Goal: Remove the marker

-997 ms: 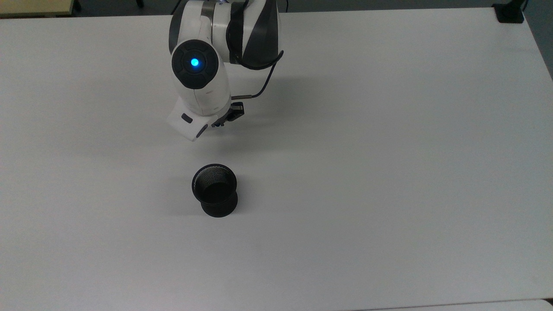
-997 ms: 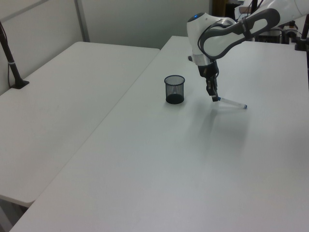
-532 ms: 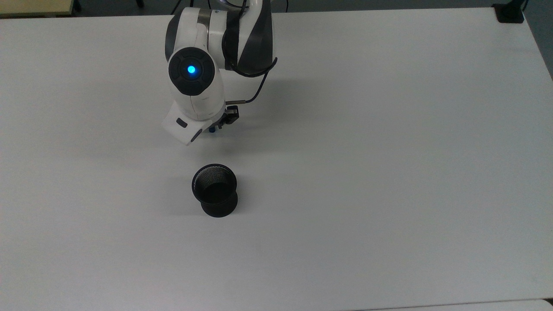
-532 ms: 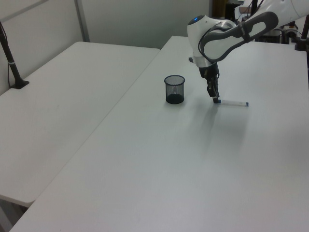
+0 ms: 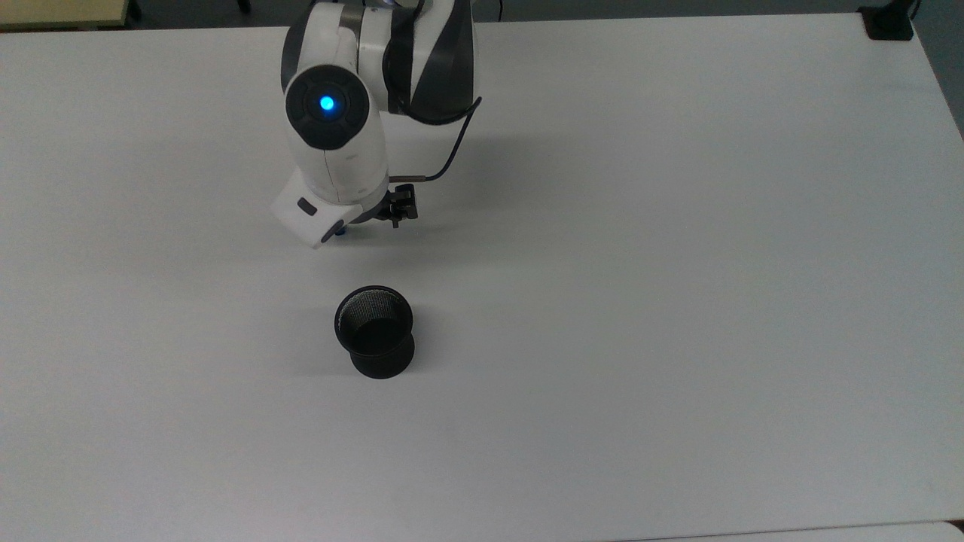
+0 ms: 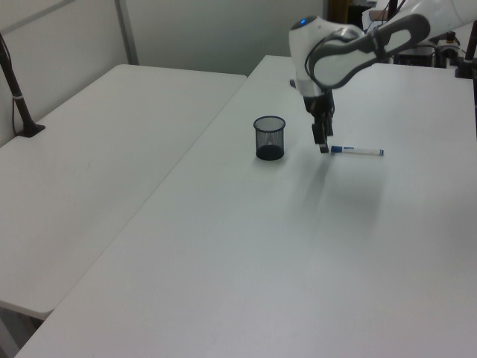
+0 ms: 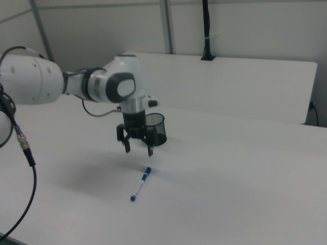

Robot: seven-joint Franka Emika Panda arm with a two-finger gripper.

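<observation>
White table (image 5: 678,263) carries the whole setup, with a second white table (image 6: 97,156) butted against it on the left view's left and pale partition walls behind.

Marker (image 7: 140,184) lies flat on the tabletop, out of the cup and clear of it. White barrel, blue cap at one end, small blue tip at the other. In the left view the marker (image 6: 357,151) sits to the right of the cup with the cap end pointing toward the gripper. In the top view the arm covers nearly all of it; a small blue speck under the wrist is probably the cap, hard to be sure.

Gripper (image 7: 137,148) hangs above the table, fingers pointing down and spread apart, nothing between them. Its tips are off the marker, just above and behind the cap end in the right view. In the left view the gripper (image 6: 321,142) is between cup and marker, just beside the cap.

Black mesh cup (image 5: 374,331) stands upright and looks empty from above. In the right view the cup (image 7: 155,129) is right behind the gripper.

Arm (image 5: 354,113) reaches in from the top view's upper edge, blue light lit on its joint cover, black cable looping off the wrist.
</observation>
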